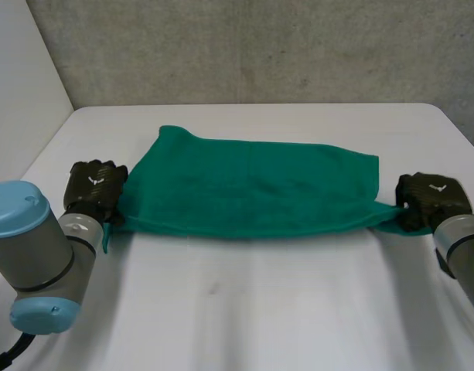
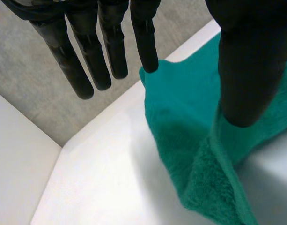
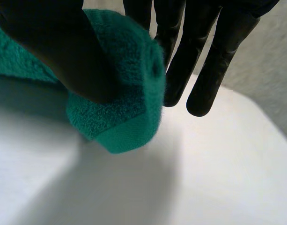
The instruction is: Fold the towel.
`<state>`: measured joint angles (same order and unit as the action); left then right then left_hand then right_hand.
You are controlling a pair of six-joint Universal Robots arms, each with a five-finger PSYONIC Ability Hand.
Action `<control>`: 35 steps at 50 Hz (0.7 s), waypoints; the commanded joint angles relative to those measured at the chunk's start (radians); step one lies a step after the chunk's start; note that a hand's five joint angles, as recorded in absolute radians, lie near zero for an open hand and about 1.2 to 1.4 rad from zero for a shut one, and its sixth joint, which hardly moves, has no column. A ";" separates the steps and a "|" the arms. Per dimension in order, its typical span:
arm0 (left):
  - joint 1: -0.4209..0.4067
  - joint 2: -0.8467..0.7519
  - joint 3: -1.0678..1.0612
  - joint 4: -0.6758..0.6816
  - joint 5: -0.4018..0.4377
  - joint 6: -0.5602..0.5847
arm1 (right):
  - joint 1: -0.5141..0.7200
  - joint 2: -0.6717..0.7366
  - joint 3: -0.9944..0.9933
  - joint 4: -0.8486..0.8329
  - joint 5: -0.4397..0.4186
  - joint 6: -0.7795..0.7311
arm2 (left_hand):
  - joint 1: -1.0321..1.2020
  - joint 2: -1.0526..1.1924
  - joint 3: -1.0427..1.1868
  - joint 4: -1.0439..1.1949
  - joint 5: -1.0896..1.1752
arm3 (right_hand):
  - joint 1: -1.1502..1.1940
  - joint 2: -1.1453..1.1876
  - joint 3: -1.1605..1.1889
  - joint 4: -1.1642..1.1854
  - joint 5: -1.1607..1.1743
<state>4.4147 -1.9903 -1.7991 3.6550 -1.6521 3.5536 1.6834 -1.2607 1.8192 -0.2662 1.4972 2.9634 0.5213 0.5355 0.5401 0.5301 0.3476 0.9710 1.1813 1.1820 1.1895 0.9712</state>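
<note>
Look at the left side first. Your left robot hand is just above the white worktop at the near left corner of the green towel. In the left wrist view its fingers are straight and held apart from the thumb. The thumb tip rests on the towel, and the cloth bunches up just beside it. So this robot hand is open and only touches the towel.

The towel lies spread out across the middle of the worktop, between the two robot hands. Its far edge lies flat. Its near edge runs from one robot hand to the other.

Now look at the right side. Your right robot hand is at the near right corner of the towel, and the cloth is drawn out to a point there. In the right wrist view the thumb presses the corner against the straight fingers. This robot hand is gripping the towel, and the corner is a little off the worktop.
</note>
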 commanded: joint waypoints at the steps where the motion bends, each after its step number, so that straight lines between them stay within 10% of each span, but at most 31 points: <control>1: 0.026 -0.035 0.009 -0.003 0.001 -0.001 | -0.080 -0.013 0.009 -0.004 -0.003 -0.095 | 0.044 0.030 0.026 0.036 0.044 | 0.425 0.215 0.214 0.207 0.250; 35: 0.022 -0.038 -0.006 -0.194 0.113 -0.012 | -0.102 0.006 0.011 -0.004 -0.006 -0.121 | 0.235 0.221 0.217 0.227 0.234 | 0.425 0.215 0.214 0.207 0.250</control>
<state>4.4382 -2.0175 -1.8088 3.4772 -1.5369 3.5392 1.5892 -1.2567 1.8332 -0.2710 1.4904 2.8398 0.6491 0.6512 0.6510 0.6533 0.4728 0.9710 1.1813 1.1821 1.1896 0.9847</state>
